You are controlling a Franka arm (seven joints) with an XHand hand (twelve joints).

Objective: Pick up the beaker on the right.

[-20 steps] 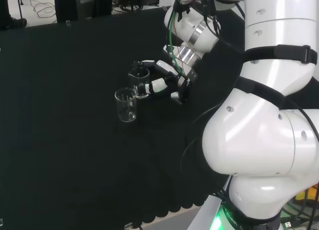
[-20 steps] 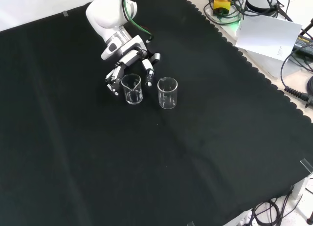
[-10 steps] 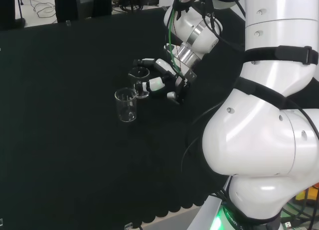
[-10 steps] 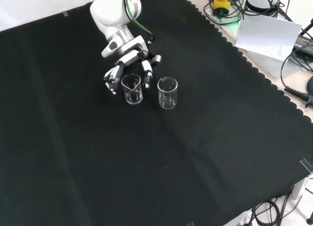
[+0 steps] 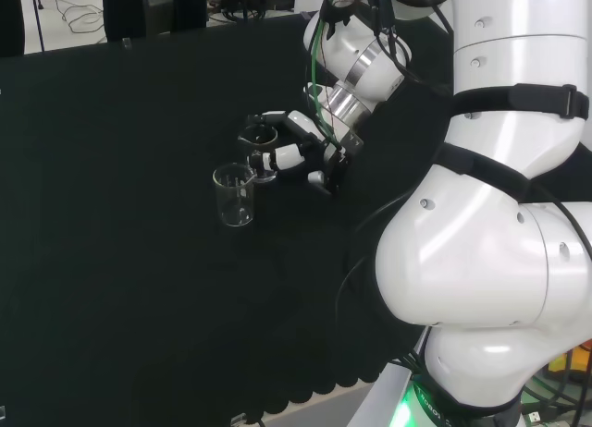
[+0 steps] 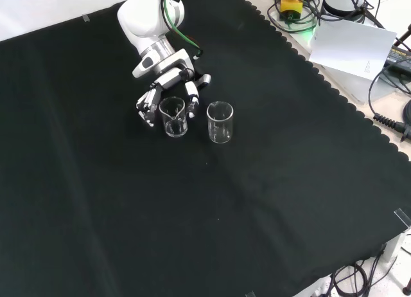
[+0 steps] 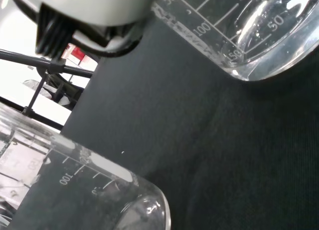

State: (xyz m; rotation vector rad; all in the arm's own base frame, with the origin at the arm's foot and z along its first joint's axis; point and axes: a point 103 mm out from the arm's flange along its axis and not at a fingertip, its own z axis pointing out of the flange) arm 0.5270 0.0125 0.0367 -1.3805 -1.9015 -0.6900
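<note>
Two clear glass beakers stand upright on the black cloth. In the front view one beaker (image 6: 173,116) is on the left and the other beaker (image 6: 219,121) is on the right. The hand (image 6: 168,83) reaches down over the left one, its fingers (image 6: 146,107) spread on both sides of the glass and only slightly bent. In the head view the hand (image 5: 310,150) sits beside the farther beaker (image 5: 260,142), and the nearer beaker (image 5: 234,194) stands apart from it. The wrist view shows one beaker's base (image 7: 254,36), the other beaker (image 7: 75,190), and a white part of the hand (image 7: 89,8).
The arm's white links (image 5: 481,214) take up the right of the head view. Off the cloth's scalloped edge at the front view's right lie cables (image 6: 388,98) and a white sheet (image 6: 350,46). Black cloth (image 6: 225,213) stretches wide in front of the beakers.
The hand has shifted a little around the left beaker of the front view, its fingers closing slightly in. Both beakers stay where they were.
</note>
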